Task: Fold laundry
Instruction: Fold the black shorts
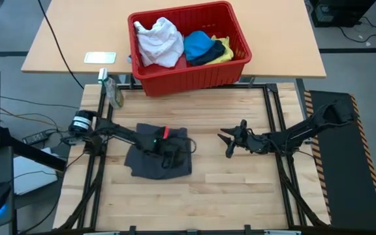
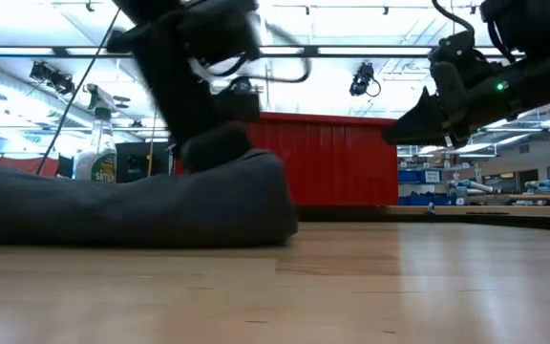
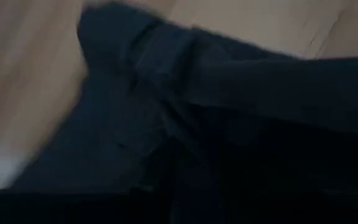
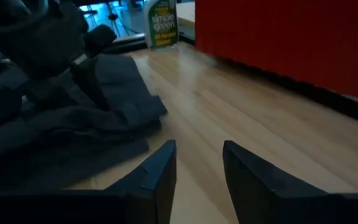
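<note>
The grey garment (image 1: 158, 158) lies lower centre-left of the high view on the bench (image 1: 240, 196); the left gripper (image 1: 170, 155) presses into it, grip hidden, so I cannot tell; a loose pinch could spoil the fold; the right gripper (image 4: 197, 168) hovers empty, jaws parted.

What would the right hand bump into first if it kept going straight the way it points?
Probably the dark grey garment. The right hand hangs above bare wood and points across the table toward it, where the left hand is working. It sits a bit high, so it might meet that hand first.
</note>
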`<state>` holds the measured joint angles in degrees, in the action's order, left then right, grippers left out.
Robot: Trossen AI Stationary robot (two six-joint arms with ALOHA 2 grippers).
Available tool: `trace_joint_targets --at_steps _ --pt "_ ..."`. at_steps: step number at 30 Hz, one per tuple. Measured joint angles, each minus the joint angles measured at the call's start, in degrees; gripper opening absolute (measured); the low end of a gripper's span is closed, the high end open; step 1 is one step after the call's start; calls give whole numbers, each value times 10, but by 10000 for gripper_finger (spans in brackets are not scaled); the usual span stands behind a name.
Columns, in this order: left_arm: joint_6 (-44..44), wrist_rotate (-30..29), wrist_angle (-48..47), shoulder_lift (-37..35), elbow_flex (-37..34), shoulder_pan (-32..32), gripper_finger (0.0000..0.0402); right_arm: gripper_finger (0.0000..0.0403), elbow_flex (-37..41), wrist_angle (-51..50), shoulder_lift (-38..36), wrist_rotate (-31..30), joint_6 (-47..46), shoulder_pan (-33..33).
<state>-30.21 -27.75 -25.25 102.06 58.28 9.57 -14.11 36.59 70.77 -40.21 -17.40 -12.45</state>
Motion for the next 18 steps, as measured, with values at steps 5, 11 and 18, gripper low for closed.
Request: trace_joint_targets --at_steps 5,11,18 --pt "-140 -7 117 -56 -159 34 116 133 0 2 10 13 -20 -2" --pt "-275 -31 191 -132 -271 128 116 132 0 4 14 13 -21 -2" --pt "-347 -19 154 -177 -289 242 116 132 0 13 14 24 -21 -2"
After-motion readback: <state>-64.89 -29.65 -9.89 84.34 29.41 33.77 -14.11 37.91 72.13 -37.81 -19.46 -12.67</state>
